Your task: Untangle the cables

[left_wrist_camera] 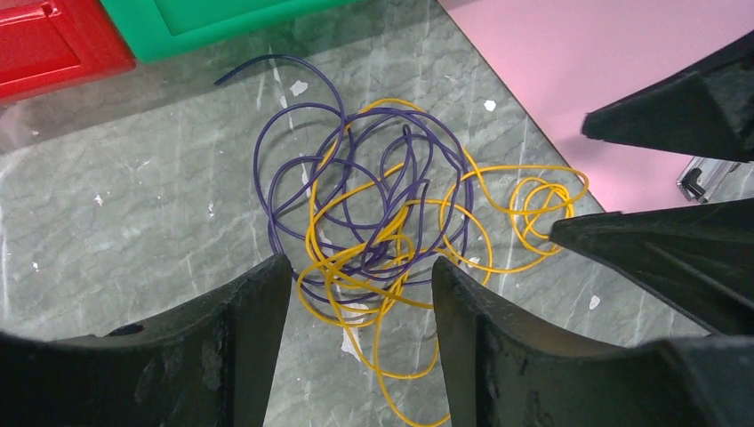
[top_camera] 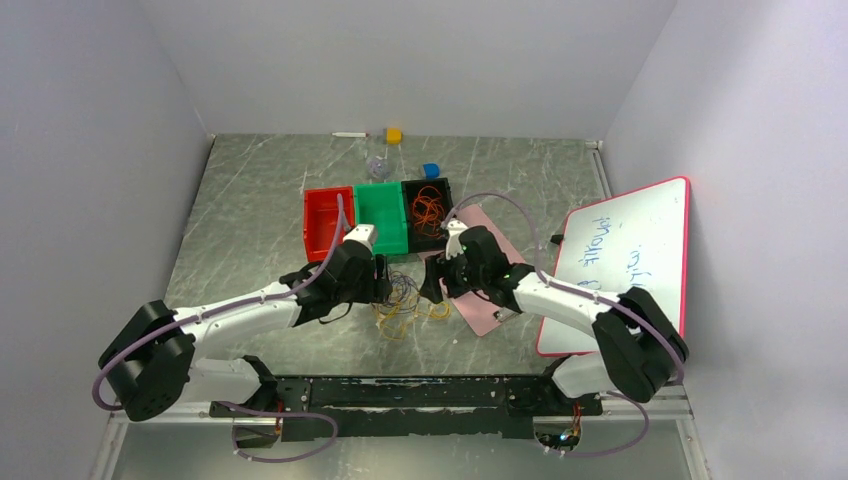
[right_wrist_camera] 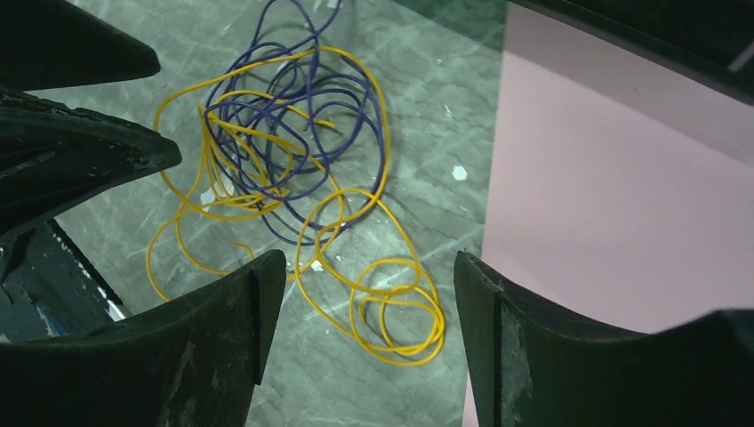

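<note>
Grey marbled table [top_camera: 250, 220], walled in white on three sides, holding:

- Whiteboard [top_camera: 625, 260], one, red-framed, lying at the right edge with scribbles on it.
- Arms, two: left arm [top_camera: 240, 305] and right arm [top_camera: 560, 295], both reaching inward to meet at the middle of the table, likely so that each can take one side of the knot.
- Pink mat [top_camera: 487, 318], one, flat under the right arm, just beside the knot.
- Bins, three, in a row behind the knot: red bin [top_camera: 318, 232], green bin [top_camera: 385, 215], black bin [top_camera: 425, 183]. They look like sorting places, one per colour.
- Orange cables [top_camera: 428, 210], one bundle, lying in the black bin.
- Left gripper [left_wrist_camera: 360, 276], jaws well apart, holding nothing, hanging over the knot.
- Right gripper [right_wrist_camera: 366, 267], jaws spread wide, also empty, facing it from the other side.
- The cables [left_wrist_camera: 373, 213]: one loose tangle on the bare table between the two grippers, purple loops threaded through yellow ones. Two colours; the strand count cannot be told.
- Small blocks, two, near the far edge: yellow block [top_camera: 394, 135], blue block [top_camera: 431, 170]
</note>
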You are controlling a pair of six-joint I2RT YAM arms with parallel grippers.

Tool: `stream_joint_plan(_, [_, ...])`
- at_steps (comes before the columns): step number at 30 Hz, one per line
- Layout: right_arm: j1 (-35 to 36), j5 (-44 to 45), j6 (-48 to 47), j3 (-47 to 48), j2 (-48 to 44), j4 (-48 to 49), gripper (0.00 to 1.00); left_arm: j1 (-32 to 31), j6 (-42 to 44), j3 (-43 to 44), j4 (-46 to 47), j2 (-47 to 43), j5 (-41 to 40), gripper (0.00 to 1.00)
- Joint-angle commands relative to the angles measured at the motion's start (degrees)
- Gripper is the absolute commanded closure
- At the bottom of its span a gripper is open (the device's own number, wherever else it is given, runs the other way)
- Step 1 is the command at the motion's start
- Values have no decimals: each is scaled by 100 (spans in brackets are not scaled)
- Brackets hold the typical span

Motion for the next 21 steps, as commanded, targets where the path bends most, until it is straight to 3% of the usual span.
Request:
stream_joint_plan(1, [125, -461, -678, 19, 237, 618, 28, 26, 13, -30, 242, 38, 165, 36])
stream_joint_plan(9, [280, -340, -1279, 219, 624, 376, 44, 27, -10, -72, 253, 20, 153, 36])
stream_joint_plan(12, [304, -149, -1307, 212, 619, 314, 59, 25, -3, -68, 284, 67, 173, 36])
stream_joint_plan(18, [315, -11, -1104, 259, 276, 289, 100, 25, 37, -40, 391, 322, 203, 35])
stream_joint_plan(21, [318, -100, -1053, 399, 34, 121, 100, 24, 34, -9, 482, 574, 234, 34])
